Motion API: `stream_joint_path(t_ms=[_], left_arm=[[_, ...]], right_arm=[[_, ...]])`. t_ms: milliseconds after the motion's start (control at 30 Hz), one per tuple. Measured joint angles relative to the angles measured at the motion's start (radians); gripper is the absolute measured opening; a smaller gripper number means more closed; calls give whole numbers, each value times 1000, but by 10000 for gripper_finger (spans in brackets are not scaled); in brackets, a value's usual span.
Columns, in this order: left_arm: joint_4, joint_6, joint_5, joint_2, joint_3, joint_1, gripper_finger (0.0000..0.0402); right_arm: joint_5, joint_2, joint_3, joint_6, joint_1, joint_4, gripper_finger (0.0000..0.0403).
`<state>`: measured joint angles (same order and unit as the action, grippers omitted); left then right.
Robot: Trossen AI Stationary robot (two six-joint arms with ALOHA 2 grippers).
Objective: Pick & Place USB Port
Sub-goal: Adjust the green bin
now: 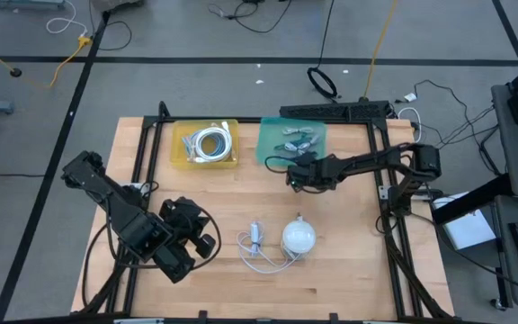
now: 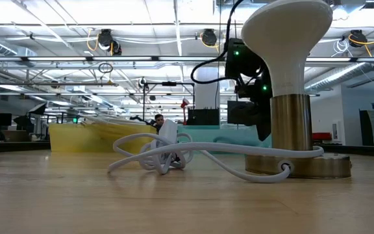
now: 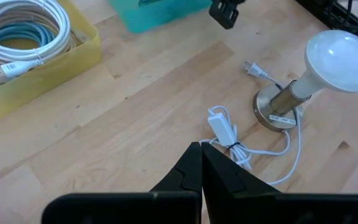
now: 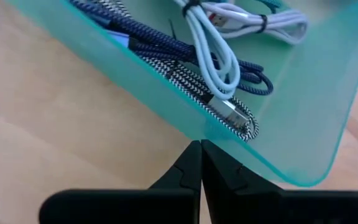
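Braided USB cables (image 4: 166,59) are lying limp and light in the teal tray (image 4: 303,118); the rigid metal plug (image 4: 232,115) is looking like the best grab point. Right gripper (image 4: 201,146) is hovering at the tray's wall, fingers pressed together, holding nothing. Left gripper (image 3: 202,149) is waiting likewise pinched, empty, near the lamp (image 3: 322,68).

Two bins side by side at the table's (image 1: 349,279) far edge: coiled cables (image 1: 212,142) in the left bin (image 1: 180,155), bundled USB cables (image 1: 297,137) in the right bin (image 1: 266,148). Nearer, centre: lamp (image 1: 299,237), its cord (image 1: 257,247) just left.
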<state>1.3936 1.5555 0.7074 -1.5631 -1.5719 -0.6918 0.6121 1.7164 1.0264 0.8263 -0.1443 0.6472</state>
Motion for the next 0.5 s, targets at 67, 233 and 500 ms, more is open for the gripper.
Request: stream_joint_path(t_ms=[67, 233, 500], left_arm=[[0, 1, 0, 0, 0, 0, 1], [0, 3, 0, 0, 0, 0, 1], [1, 3, 0, 0, 0, 9, 1]], right_arm=[[4, 0, 0, -4, -17, 0, 0], [34, -6, 0, -9, -42, -2, 0], [60, -50, 0, -45, -77, -46, 0]])
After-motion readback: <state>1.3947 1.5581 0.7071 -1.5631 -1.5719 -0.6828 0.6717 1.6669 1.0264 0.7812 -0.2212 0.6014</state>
